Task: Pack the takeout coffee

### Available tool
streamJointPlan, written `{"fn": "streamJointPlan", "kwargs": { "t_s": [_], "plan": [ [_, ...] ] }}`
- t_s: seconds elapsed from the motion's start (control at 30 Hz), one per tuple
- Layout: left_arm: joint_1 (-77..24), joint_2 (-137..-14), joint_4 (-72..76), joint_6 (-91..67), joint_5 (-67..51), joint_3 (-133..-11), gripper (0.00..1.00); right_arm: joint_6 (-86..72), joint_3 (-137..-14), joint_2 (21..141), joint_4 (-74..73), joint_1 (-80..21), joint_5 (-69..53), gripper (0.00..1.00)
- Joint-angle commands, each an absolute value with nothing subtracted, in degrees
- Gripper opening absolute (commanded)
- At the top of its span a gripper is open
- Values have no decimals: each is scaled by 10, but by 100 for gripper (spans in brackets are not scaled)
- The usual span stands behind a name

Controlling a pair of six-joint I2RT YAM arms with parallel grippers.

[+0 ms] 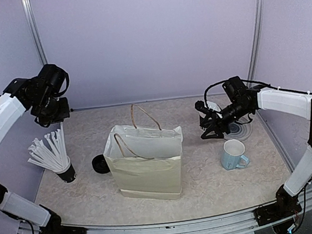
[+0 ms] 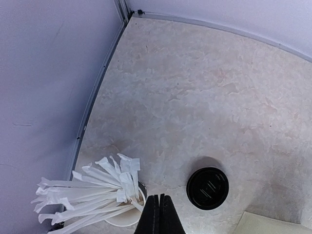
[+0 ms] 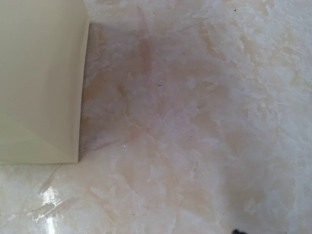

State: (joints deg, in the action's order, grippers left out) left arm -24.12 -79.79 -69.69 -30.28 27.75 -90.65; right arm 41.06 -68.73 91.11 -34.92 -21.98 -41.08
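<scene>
No cup of the takeout coffee shows; the paper bag's inside is mostly hidden. A black round lid [image 1: 100, 163] [image 2: 207, 188] lies flat on the table just left of the cream paper bag [image 1: 147, 165]. High over the back left corner, my left gripper [image 1: 50, 116] [image 2: 160, 197] is shut on nothing, above the gap between the lid and the stick cup. Right of the bag, my right gripper [image 1: 205, 124] hovers above the table with its fingers spread and nothing between them. Its wrist view shows only bare table and the bag's corner [image 3: 39, 83].
A black cup full of white sticks [image 1: 53, 154] [image 2: 92, 195] stands at the left. A light-blue handled mug [image 1: 234, 155] sits at the right, with a pale round saucer [image 1: 242, 131] behind it. The bag's rope handles [image 1: 139, 118] stick up. Enclosure walls stand close around the table.
</scene>
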Motion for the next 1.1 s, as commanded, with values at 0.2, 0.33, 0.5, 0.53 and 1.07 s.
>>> {"fn": "streamJointPlan", "kwargs": {
  "t_s": [0.2, 0.33, 0.5, 0.53, 1.07],
  "plan": [
    [-367, -780, -751, -310, 230, -1157, 0, 410, -712, 922, -365, -235, -407, 66],
    [-461, -787, -694, -298, 190, -1207, 0, 409, -712, 923, -365, -236, -404, 65],
    [-555, -796, -649, -302, 166, -1252, 0, 406, -709, 925, -362, -236, -396, 65],
    [-572, -796, -643, -306, 169, -1259, 0, 406, -708, 925, -362, -236, -395, 65],
    [-677, -822, -602, -331, 128, -1267, 0, 409, -710, 939, -366, -235, -389, 65]
  ]
}}
